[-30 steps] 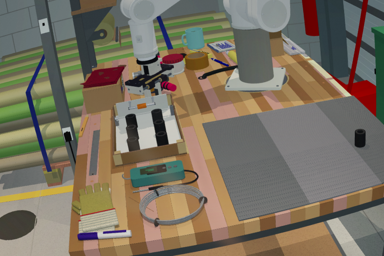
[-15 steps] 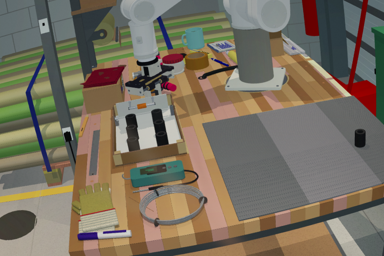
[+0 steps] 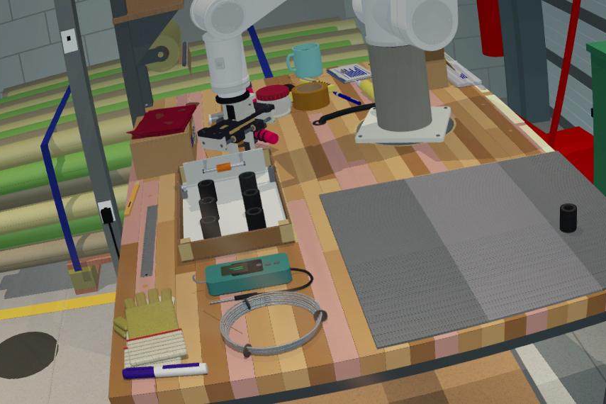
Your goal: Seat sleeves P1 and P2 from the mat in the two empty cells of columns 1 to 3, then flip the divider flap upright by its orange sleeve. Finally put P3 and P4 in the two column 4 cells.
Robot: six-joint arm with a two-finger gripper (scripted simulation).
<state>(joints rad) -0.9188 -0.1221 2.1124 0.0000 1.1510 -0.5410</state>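
My gripper (image 3: 239, 148) hangs at the far end of the wooden tray (image 3: 233, 205), just behind the upright divider flap (image 3: 225, 169), and it holds a black sleeve that the flap and the fingers hide from the side camera. The flap is a pale panel with an orange sleeve (image 3: 223, 167) on its top rod. In front of it several black sleeves (image 3: 227, 202) stand upright in two rows on the tray's white floor. One more black sleeve (image 3: 568, 217) stands alone on the grey mat (image 3: 470, 238), near its right edge.
A cardboard box with a red cloth (image 3: 163, 138) stands just left of the gripper, and the arm's base (image 3: 403, 125) is to the right. A red-lidded jar (image 3: 274, 97), tape roll (image 3: 310, 95) and mug (image 3: 306, 60) sit behind. A teal meter (image 3: 249, 273) and wire coil (image 3: 271, 322) lie in front of the tray.
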